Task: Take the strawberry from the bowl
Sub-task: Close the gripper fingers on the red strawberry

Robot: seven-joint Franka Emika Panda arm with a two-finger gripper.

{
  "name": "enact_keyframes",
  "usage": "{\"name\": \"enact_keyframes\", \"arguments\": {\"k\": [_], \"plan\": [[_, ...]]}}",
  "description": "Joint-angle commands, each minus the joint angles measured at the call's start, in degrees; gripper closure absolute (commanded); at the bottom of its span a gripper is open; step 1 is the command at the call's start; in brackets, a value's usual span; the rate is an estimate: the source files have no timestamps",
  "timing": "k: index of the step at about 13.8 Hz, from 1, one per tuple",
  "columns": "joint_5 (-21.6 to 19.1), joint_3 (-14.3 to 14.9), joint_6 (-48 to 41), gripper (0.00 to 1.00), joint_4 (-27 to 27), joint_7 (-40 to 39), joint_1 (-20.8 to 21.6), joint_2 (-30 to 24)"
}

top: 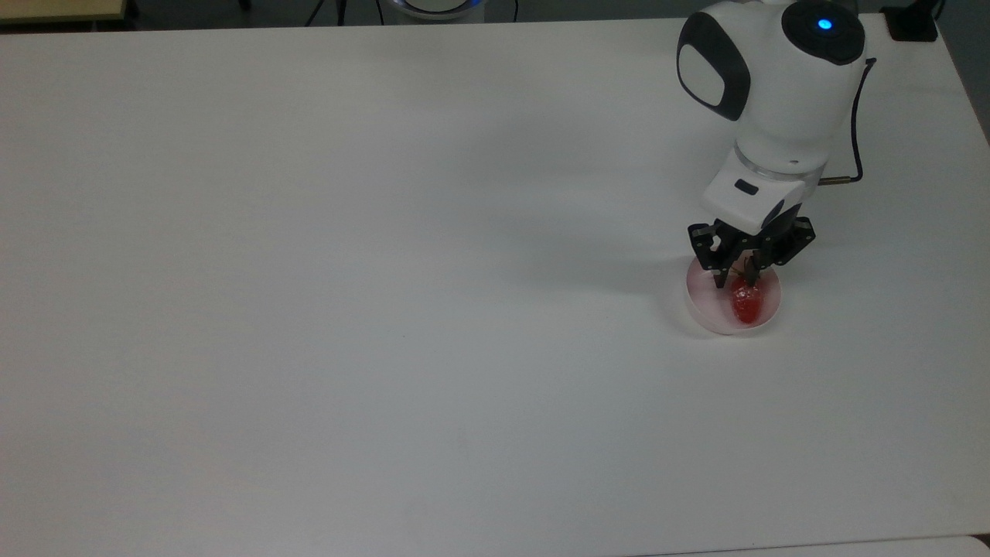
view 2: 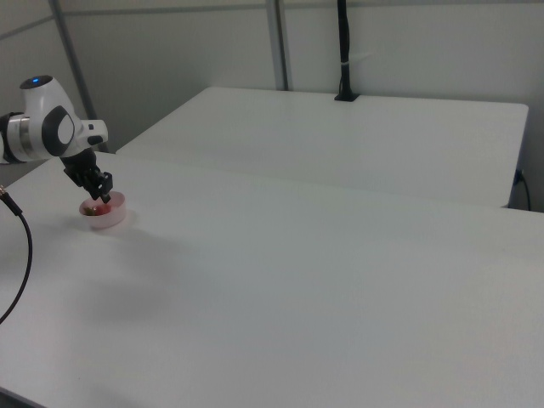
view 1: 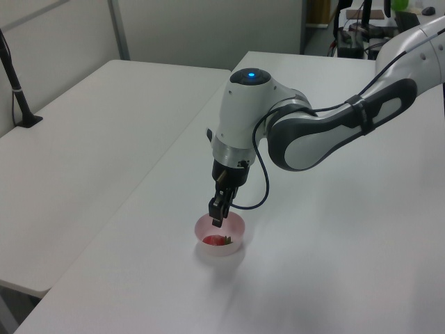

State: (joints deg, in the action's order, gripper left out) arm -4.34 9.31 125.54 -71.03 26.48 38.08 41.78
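The pale pink bowl [top: 705, 303] stands near the right side of the table in the top view. The red strawberry [top: 746, 302] lies inside it, toward the top view's right, with its green cap pointing at the arm. My gripper [top: 735, 278] hangs just above the bowl's far rim, over the strawberry's cap end. In the left view the gripper [view 1: 216, 221] is clear of the bowl [view 1: 233, 245], and the strawberry [view 1: 217, 241] rests on the bowl's floor below it. In the right view the gripper [view 2: 104, 197] hovers over the bowl [view 2: 106, 218].
The white table [top: 387, 271] spreads wide to the top view's left of the bowl. A second white table [view 1: 83, 139] stands alongside. A black post [view 1: 15, 90] is clamped at that table's far edge. The arm's cable [view 1: 263, 202] loops beside the wrist.
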Motion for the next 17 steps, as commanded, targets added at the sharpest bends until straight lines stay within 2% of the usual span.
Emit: {"name": "enact_keyframes", "arguments": {"k": [1, 9, 10, 13, 14, 15, 17], "plan": [[-2.1, 0.2, -0.6, 0.00, -2.7, -0.2, 0.2, -1.4], [-1.2, 0.0, 6.5, 0.02, -2.0, 4.3, 0.9, 2.8], [-0.8, 0.0, 6.5, 0.06, -2.0, 4.2, 0.9, 2.9], [0.8, 0.0, 6.6, 0.45, -2.3, 3.5, 1.6, 3.5], [0.8, 0.0, 6.6, 0.54, -2.4, 2.5, 1.6, 3.5], [0.8, 0.0, 6.6, 0.60, -2.4, 1.6, 1.6, 3.5], [0.9, -0.1, 6.5, 0.63, -2.5, 0.9, 1.6, 3.5]]}}
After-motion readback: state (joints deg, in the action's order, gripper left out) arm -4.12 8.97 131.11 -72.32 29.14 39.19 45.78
